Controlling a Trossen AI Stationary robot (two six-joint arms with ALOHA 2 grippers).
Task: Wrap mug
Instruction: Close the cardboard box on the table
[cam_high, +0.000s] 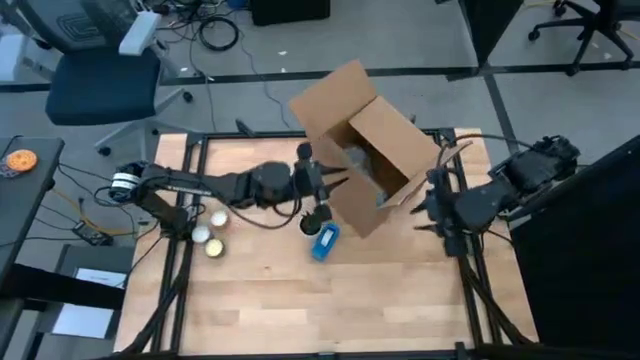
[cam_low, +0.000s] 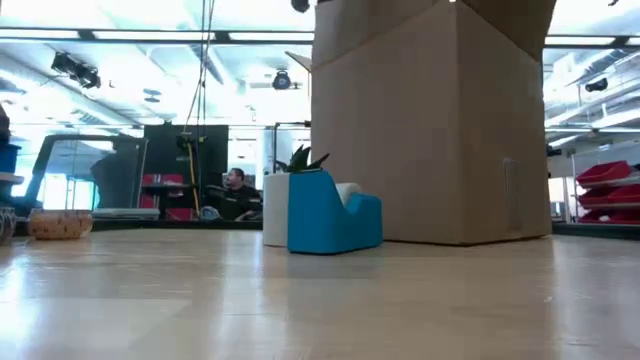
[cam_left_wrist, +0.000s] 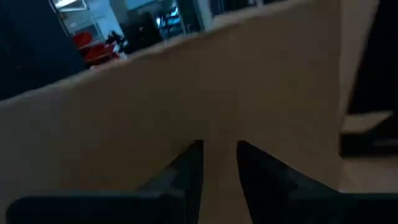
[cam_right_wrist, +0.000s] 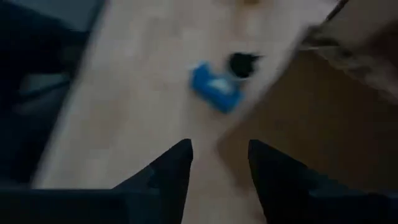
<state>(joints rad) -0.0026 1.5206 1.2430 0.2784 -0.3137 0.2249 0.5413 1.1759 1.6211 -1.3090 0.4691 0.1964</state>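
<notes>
A small plant in a white pot is standing upright on the wooden table (cam_high: 300, 300), touching the back of a blue tape dispenser (cam_low: 333, 215) and sitting just outside the near corner of the tilted cardboard box (cam_high: 365, 150). Neither arm is holding it.

Seen from above, a dark round shape right beside the dispenser is the plant's leaves.

Reaching in from the table's left side, the left gripper (cam_high: 325, 188) is pressing up against the box's outer wall, with bare cardboard filling its wrist view. Whether it is clamped on the cardboard or released cannot be told.

The plant is lying just beside this gripper, toward the table's front edge, making the left arm clearly the nearer of the two.

Across the box, the right gripper (cam_high: 430, 200) is hovering by the open flap on the right side, jaws spread and holding nothing. From there the plant is lying beyond the box corner, near the dispenser (cam_right_wrist: 214, 87), with the carton partly standing between them.

Any approach by the right arm would, on this showing, need to be skirting the box.

Three small pale round things are resting by the left arm's base, well apart from the plant.
</notes>
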